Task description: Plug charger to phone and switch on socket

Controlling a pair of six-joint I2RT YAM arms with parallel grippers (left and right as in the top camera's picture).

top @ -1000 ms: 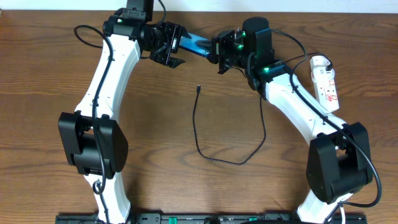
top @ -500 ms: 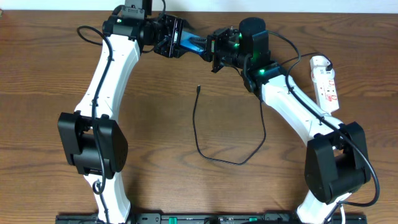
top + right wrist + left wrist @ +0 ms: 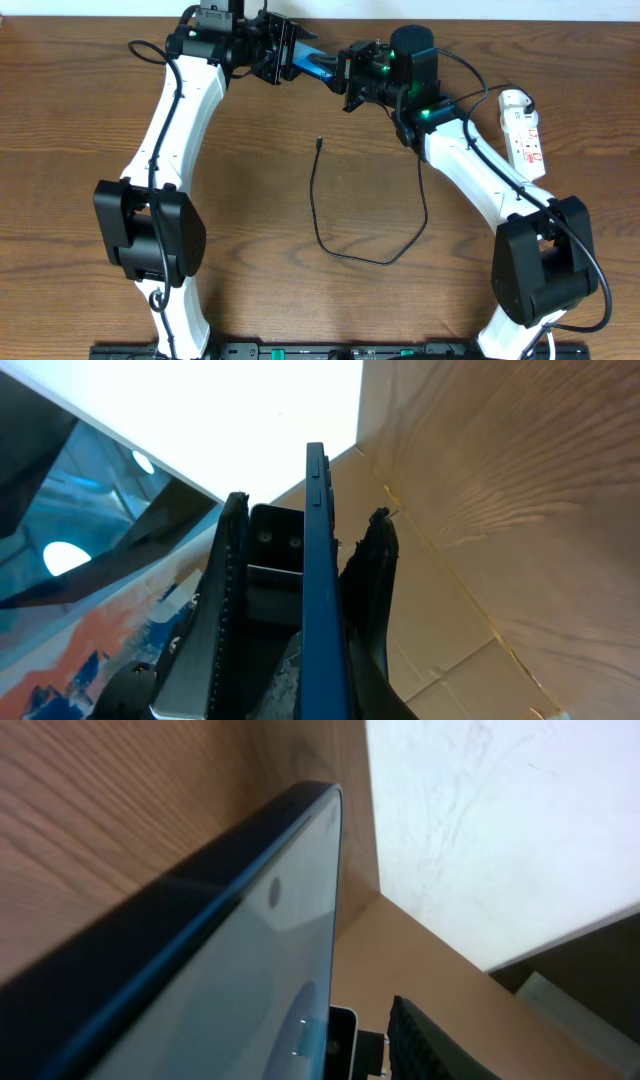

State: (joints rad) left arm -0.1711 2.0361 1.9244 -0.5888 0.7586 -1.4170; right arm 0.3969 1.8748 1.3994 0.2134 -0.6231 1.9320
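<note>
The phone [image 3: 318,68], its blue screen showing, is held above the table's far edge between my two grippers. My right gripper [image 3: 350,78] grips its right end. In the right wrist view the phone [image 3: 316,580] stands edge-on between the fingers [image 3: 308,510], against the right one. My left gripper [image 3: 284,55] is open around the phone's left end. In the left wrist view the phone [image 3: 200,970] fills the left, with one finger [image 3: 430,1045] standing apart from it. The charger cable [image 3: 330,245] loops on the table, its plug tip [image 3: 317,142] lying free. The socket [image 3: 525,130] lies far right.
The wooden table [image 3: 250,220] ends just behind the grippers, against a white wall [image 3: 500,820]. The socket's black lead [image 3: 507,98] is at its far end. Arm cables hang beside both arms.
My left gripper has moved up and toward the table's far edge, still around the phone's left end. The right gripper has carried the phone slightly toward the table's far edge.
</note>
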